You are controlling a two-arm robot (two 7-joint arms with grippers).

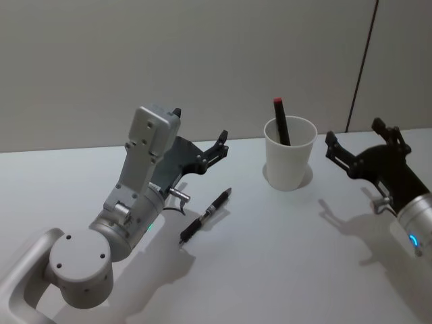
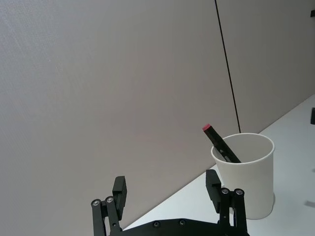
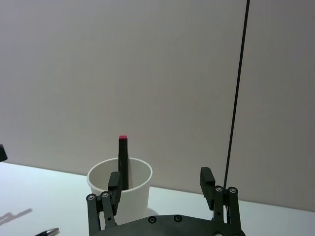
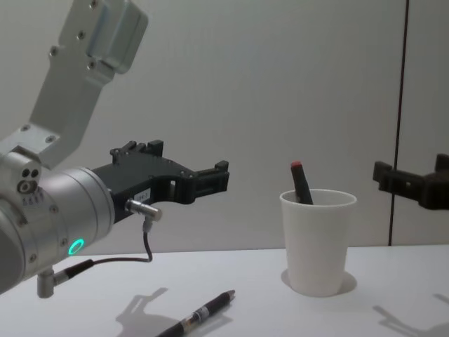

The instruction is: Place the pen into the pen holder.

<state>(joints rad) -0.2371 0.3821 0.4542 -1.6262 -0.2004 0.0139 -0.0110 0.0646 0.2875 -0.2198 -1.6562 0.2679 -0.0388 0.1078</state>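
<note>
The pen (image 1: 206, 216) has not been picked up yet. It lies flat on the white table (image 1: 270, 277), slantwise, with its tip towards the pen holder (image 1: 290, 158), which stands a little further off to the right. A dark marker with a red end (image 1: 280, 121) leans inside the cup already, so from where I stand the job looks to be at its start: the reach for the pen, before any grasp.

The left gripper (image 2: 166, 183) is the closer of the two to the pen. Its jaws are spread wide with nothing between them, and it hangs up in the air, aimed towards the far wall and the cup rather than down at the table. The pen sits below it and slightly nearer than the fingertips, well apart from them and not between them.

The right gripper (image 3: 160, 178) hovers on the right of the cup, also spread and empty, facing it from that side.

I'd judge the next move calls for the left gripper to tip its fingers downward, come down over the middle of the pen and turn so the jaws straddle the barrel across its slant. The table is hard and the pen thin, so a low, square grip matters.
</note>
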